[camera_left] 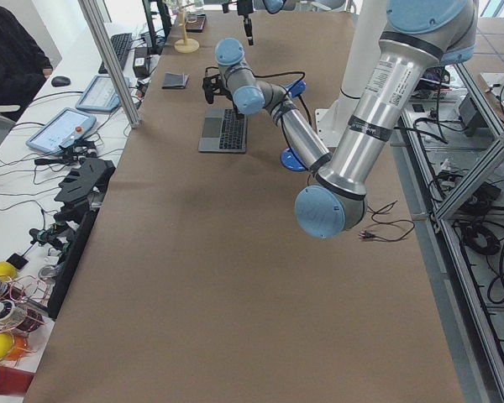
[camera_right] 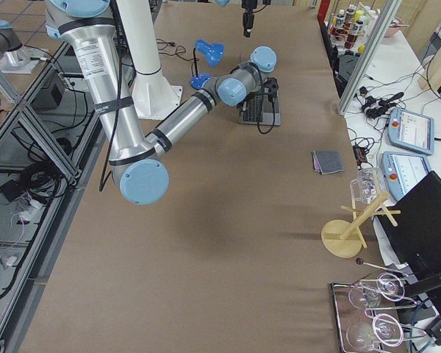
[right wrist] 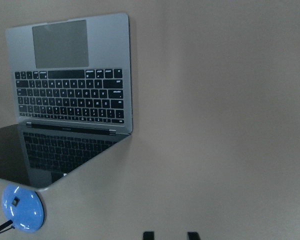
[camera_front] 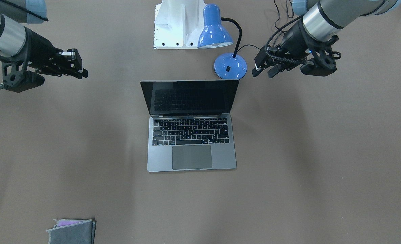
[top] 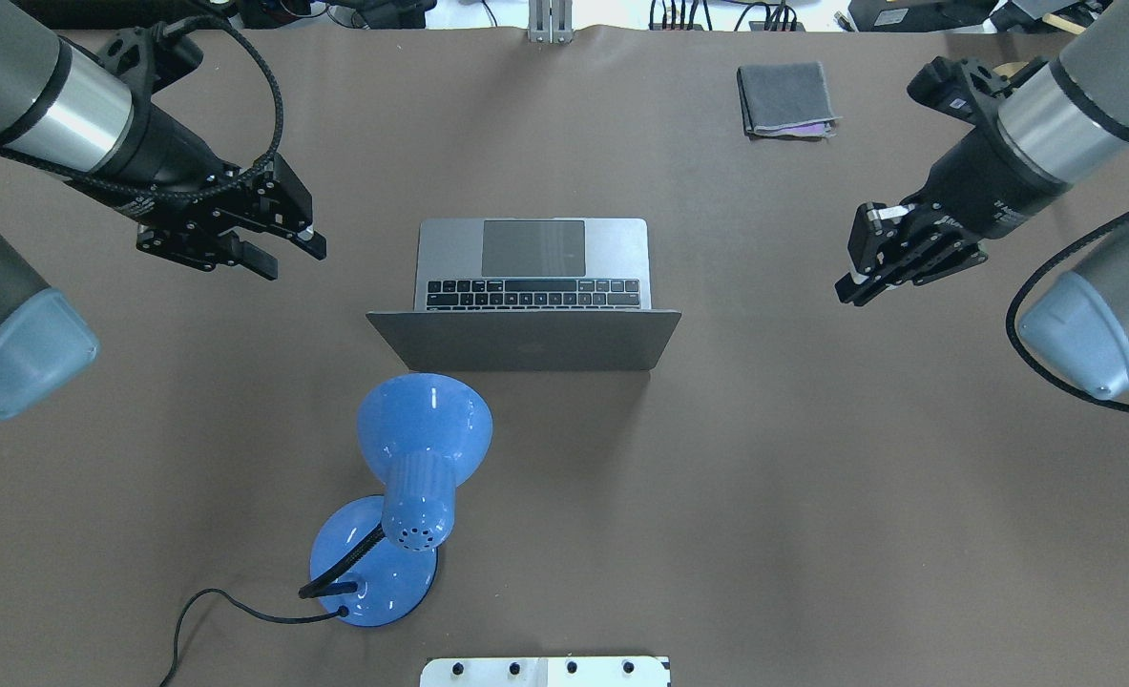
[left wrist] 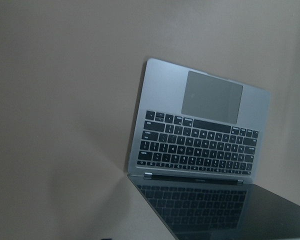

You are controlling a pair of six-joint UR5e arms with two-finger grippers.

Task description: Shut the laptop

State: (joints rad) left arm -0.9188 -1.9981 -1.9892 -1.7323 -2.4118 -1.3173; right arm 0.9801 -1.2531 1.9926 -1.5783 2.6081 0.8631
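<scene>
The laptop is a slim grey metal one, standing open in the middle of the brown table with its dark screen upright. It also shows in the overhead view, the left wrist view and the right wrist view. My left gripper hovers open and empty off the laptop's left side, also seen in the front view. My right gripper hovers mostly closed and empty off its right side, farther away, also in the front view. Neither touches the laptop.
A blue desk lamp stands just behind the laptop's lid on my left side, its base and cord close to the left gripper. A folded grey cloth lies at the far right. The white robot base is behind the lamp.
</scene>
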